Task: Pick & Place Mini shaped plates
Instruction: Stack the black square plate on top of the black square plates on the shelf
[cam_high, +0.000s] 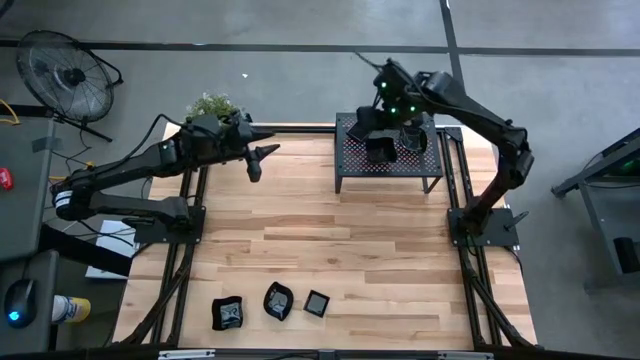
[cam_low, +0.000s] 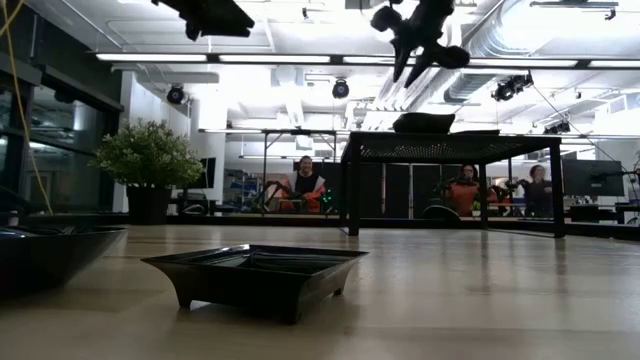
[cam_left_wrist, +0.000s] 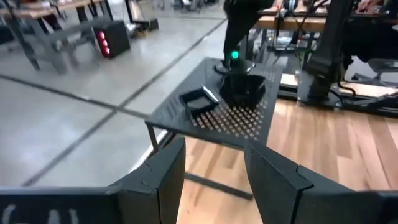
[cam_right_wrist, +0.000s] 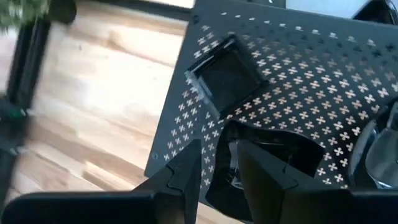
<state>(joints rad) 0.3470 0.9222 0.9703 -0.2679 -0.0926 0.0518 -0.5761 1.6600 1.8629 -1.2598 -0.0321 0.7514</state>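
From the high view, the right end effector (cam_high: 400, 118) hangs over the black perforated metal rack (cam_high: 352, 160), which stands at about one o'clock on the light wooden plank surface (cam_high: 340, 250). A small square black glossy plate (cam_high: 380, 151) lies on the rack just at seven o'clock of that end effector, and a darker wavy-rimmed plate (cam_high: 410, 136) sits right under it. The left end effector (cam_high: 262, 155) hovers at about eleven o'clock of the surface, well apart from the rack. Three more small black plates lie in a row at six o'clock: a wavy-rimmed plate (cam_high: 228, 313), a rounded plate (cam_high: 278, 301) and a small square plate (cam_high: 317, 303).

In the low view, a square black dish (cam_low: 255, 272) rests on the surface in the foreground, and the rack (cam_low: 450, 148) stands behind with a dark plate (cam_low: 424, 122) on top. The right end effector (cam_low: 418, 52) hangs above that plate, clear of it.

In the left wrist view, the left end effector (cam_left_wrist: 214, 180) has its two fingers parted with nothing between them; the rack (cam_left_wrist: 249, 121) lies ahead, bearing the square plate (cam_left_wrist: 198, 99) and the wavy-rimmed plate (cam_left_wrist: 244, 89).

In the right wrist view, the right end effector (cam_right_wrist: 219, 171) has its fingers a little apart, gripping nothing, directly over the wavy-rimmed plate (cam_right_wrist: 280, 155); the square plate (cam_right_wrist: 227, 78) lies just beyond on the rack (cam_right_wrist: 311, 68).
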